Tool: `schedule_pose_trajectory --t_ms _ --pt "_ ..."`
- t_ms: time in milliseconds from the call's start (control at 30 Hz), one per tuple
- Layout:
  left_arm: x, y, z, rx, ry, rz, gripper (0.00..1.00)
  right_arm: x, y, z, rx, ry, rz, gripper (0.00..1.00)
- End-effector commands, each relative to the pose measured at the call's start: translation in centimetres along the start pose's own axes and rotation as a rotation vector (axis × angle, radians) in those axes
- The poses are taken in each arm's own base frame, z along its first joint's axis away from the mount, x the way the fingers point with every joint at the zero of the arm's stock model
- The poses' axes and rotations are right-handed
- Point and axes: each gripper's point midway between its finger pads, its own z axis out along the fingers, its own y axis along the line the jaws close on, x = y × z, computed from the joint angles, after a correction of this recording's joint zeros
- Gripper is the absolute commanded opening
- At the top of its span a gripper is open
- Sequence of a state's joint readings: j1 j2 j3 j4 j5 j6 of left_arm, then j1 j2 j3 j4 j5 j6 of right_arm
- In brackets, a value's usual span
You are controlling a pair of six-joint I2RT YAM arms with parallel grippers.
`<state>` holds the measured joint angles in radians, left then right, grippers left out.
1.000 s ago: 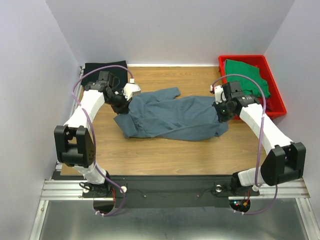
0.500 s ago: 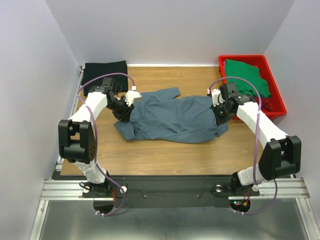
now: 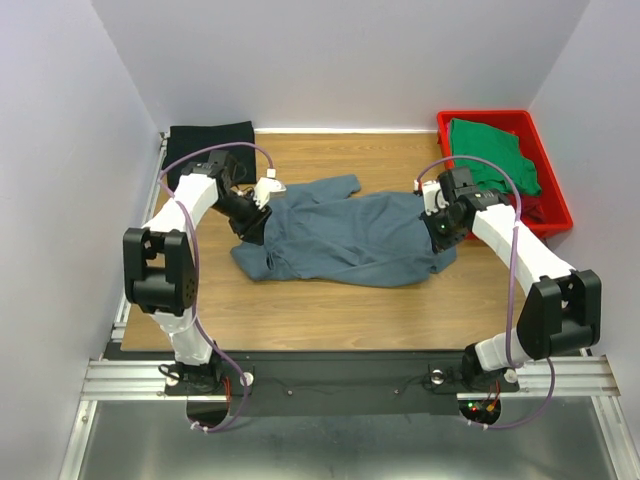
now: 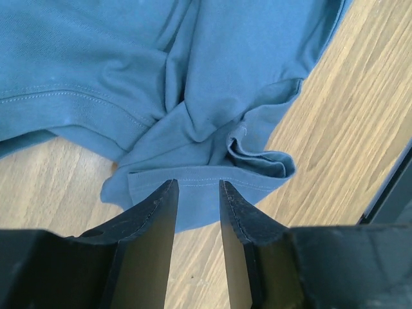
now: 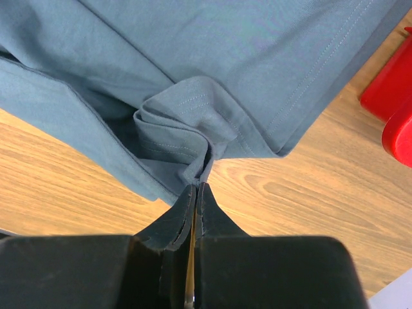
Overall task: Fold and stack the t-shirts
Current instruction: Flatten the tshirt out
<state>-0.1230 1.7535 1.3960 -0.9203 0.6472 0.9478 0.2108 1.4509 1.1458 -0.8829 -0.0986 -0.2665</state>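
From above, the slate blue-grey t-shirt (image 3: 345, 235) is seen spread lengthwise and rumpled across the middle of the wood-grain table (image 3: 330, 310). The left gripper (image 3: 252, 218) is set at its left end and the right gripper (image 3: 438, 230) at its right end. A black t-shirt (image 3: 208, 140) is laid as a flat rectangle in the far left corner. A green t-shirt (image 3: 490, 150) is heaped in a rigid red tray (image 3: 555, 200) at the far right. Bare wood is left along the near edge, and pale walls close off three sides.

In the left wrist view, the left gripper (image 4: 197, 187) is held narrowly parted. Its dark tapered fingers (image 4: 151, 219) are poised at the stitched hem of the slate blue-grey t-shirt (image 4: 212, 96), and no cloth is seen clamped. The soft knit is gathered into creases, with bare wood to the right.

In the right wrist view, the right gripper (image 5: 196, 188) is pressed closed on a pleat of the slate blue-grey t-shirt (image 5: 193, 64), where rows of stitching are visible. The glossy red tray (image 5: 393, 96) is seen near the cloth's edge, apart from it.
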Motion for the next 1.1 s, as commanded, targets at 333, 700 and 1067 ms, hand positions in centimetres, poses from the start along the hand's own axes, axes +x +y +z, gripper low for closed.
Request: schedule_pose_trajectory --t_ms 333,700,1067 --pt "0.7 1.9 0.4 0.158 -0.028 -0.15 0.75 0.3 0.2 0.5 -0.012 0.015 0.001 0.01" --pt "2.1 2.7 -0.9 0.035 0.004 -0.212 0.63 0.3 0.1 0.6 -0.007 0.02 0.001 0.01" --pt "6.0 3.6 -0.7 0.024 0.065 -0.29 0.7 0.4 0.1 0.5 -0.005 0.02 0.004 0.01"
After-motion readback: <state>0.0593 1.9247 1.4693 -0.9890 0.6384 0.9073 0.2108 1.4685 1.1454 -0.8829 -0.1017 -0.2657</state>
